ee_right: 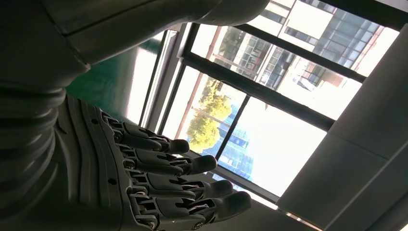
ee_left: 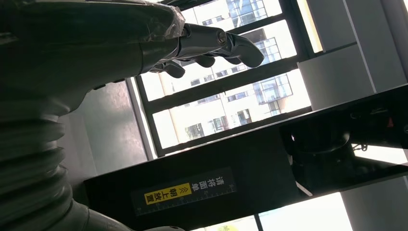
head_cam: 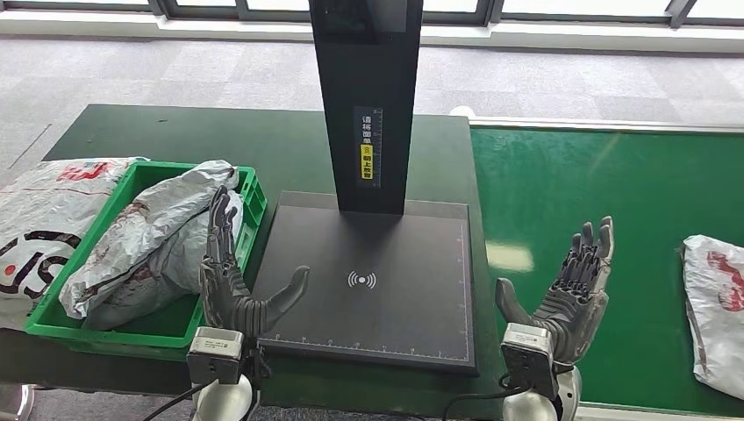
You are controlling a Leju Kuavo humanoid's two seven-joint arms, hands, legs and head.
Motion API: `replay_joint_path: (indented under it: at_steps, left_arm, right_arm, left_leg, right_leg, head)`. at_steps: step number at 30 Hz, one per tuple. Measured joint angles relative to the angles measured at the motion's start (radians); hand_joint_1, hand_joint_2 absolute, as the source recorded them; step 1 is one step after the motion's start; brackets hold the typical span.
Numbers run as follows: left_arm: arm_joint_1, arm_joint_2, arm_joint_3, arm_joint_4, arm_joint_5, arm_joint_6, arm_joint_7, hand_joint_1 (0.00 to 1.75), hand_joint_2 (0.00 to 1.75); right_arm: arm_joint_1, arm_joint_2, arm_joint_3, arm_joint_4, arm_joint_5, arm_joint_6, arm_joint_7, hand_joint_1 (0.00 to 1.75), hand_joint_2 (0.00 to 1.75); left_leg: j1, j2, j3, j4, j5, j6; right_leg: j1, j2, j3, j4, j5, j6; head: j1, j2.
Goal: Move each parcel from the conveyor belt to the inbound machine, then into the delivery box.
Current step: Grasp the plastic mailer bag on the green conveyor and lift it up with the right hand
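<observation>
Two stations and one container, listed by size. Green conveyor belt [head_cam: 579, 193]: occupies 3 o'clock of the head view; carries one white plastic mailer parcel with red print [head_cam: 715, 307] at its 4 o'clock edge, lying flat, untouched and probably next for pickup. Dark green table [head_cam: 263, 145]: runs from 9 to 12 o'clock, supporting the other items. Black inbound machine, a flat scanning plate with a wireless mark and a tall upright post [head_cam: 373, 281]: centre; plate bare, so no parcel is under scan. Green plastic delivery box [head_cam: 250, 206]: 9 o'clock, holding a crumpled grey mailer parcel [head_cam: 149, 237]; a further white-and-red printed bag [head_cam: 44, 219] lies beside the box, whether touching it cannot be told.

Left hand [head_cam: 232, 281]: palm inward, fingers spread, holding nothing, between box and plate, apparently clear of the boxed parcel. Right hand [head_cam: 575, 285]: likewise spread and empty, over the belt edge, well apart from the waiting parcel; a reach toward 4 o'clock seems called for.
</observation>
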Motion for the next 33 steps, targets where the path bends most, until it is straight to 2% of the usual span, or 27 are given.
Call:
replay_joint_path:
  at_steps: [12,18,23,25,28,30,33]
  left_arm:
    - [0.000,0.000,0.000,0.000,0.000,0.000,0.000,0.00,1.75]
    - [0.015,0.000,-0.002,0.000,-0.005,0.000,0.001,0.00,1.75]
    - [0.016,0.000,-0.003,0.000,-0.005,-0.001,0.001,0.00,1.75]
    - [0.016,0.000,-0.003,0.000,-0.004,-0.005,0.001,0.00,1.75]
    - [0.016,0.000,-0.003,0.002,-0.002,-0.009,0.002,0.00,1.75]
    - [0.015,0.000,-0.003,0.004,0.000,-0.010,0.002,0.00,1.75]
    - [0.015,0.000,-0.003,0.005,0.001,-0.011,0.002,0.00,1.75]
  right_arm:
    - [0.000,0.000,-0.003,0.000,0.028,-0.016,0.011,0.00,1.75]
    - [-0.013,0.000,-0.106,0.068,0.438,-0.030,0.207,0.00,1.75]
    - [-0.063,0.001,-0.216,0.144,0.550,-0.030,0.250,0.00,1.75]
    - [-0.084,0.000,-0.254,0.169,0.656,-0.030,0.311,0.00,1.75]
    - [-0.130,-0.011,-0.315,0.222,0.822,-0.031,0.466,0.00,1.75]
    - [-0.156,-0.029,-0.346,0.259,0.857,-0.031,0.548,0.00,1.75]
    - [-0.178,-0.055,-0.369,0.298,0.867,-0.031,0.581,0.00,1.75]
  left_leg:
    - [0.000,0.000,0.000,0.000,0.000,0.000]
    - [0.000,-0.001,-0.002,0.000,0.000,0.000]
    - [0.000,-0.001,-0.001,0.000,0.000,0.000]
    - [0.000,-0.001,-0.001,0.000,0.000,0.000]
    - [0.000,-0.001,0.004,0.000,0.000,0.000]
    - [0.000,-0.001,0.008,0.000,0.001,0.000]
    - [0.000,0.000,0.007,0.000,0.000,0.000]
  right_leg:
    - [0.000,0.000,0.000,0.000,0.000,0.000]
    - [0.000,0.000,0.000,0.000,0.000,0.000]
    - [0.000,-0.001,0.000,0.000,0.000,0.000]
    - [0.000,-0.001,0.000,0.000,0.000,0.000]
    - [0.000,0.000,0.000,0.000,0.000,0.000]
    - [0.000,-0.001,0.000,0.000,0.000,0.000]
    - [0.000,0.000,0.000,0.000,0.001,0.000]
  head:
    - [0.000,0.000]
    - [0.000,0.000]
    - [0.000,0.000]
    - [0.000,0.000]
    - [0.000,0.000]
    - [0.000,0.000]
    - [0.000,0.000]
